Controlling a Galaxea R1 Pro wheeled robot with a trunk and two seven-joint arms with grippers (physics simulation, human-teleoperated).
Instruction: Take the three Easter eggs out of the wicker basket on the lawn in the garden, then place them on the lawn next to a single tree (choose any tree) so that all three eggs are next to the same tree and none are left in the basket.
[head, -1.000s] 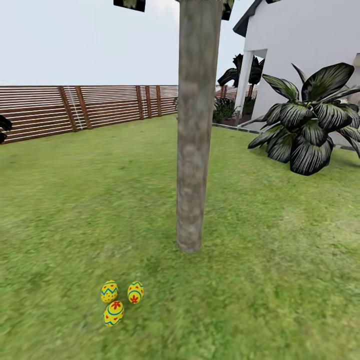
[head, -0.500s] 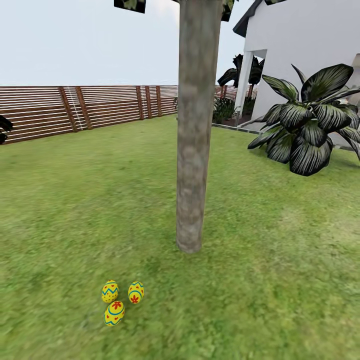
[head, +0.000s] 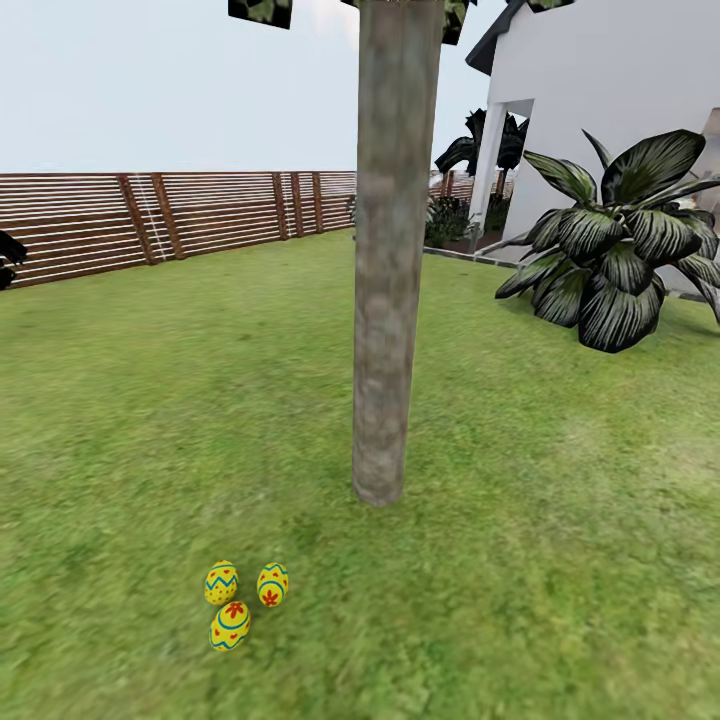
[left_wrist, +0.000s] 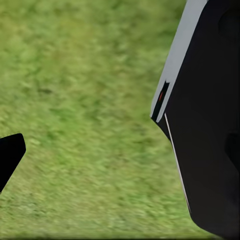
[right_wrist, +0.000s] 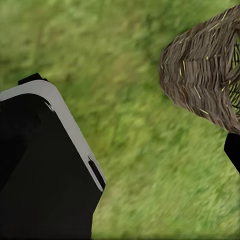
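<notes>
Three Easter eggs lie close together on the lawn (head: 560, 520) in the head view: one (head: 221, 583), a second (head: 272, 584) and a third (head: 230, 625). They rest a short way in front and left of the foot of the tree (head: 385, 300). The wicker basket (right_wrist: 207, 85) stands on the grass in the right wrist view, and some of its inside shows. My right gripper (right_wrist: 125, 165) hangs over grass beside it, one black fingertip (right_wrist: 233, 157) at the frame edge, jaws apart and empty. My left gripper (left_wrist: 120, 160) is open over bare grass, with one fingertip (left_wrist: 10, 152) showing.
A brown slat fence (head: 170, 215) runs along the back left. The white house (head: 610, 100) and a large dark-leaved shrub (head: 620, 260) stand at the right. The robot's black and grey body (left_wrist: 205, 115) sits near both wrist cameras.
</notes>
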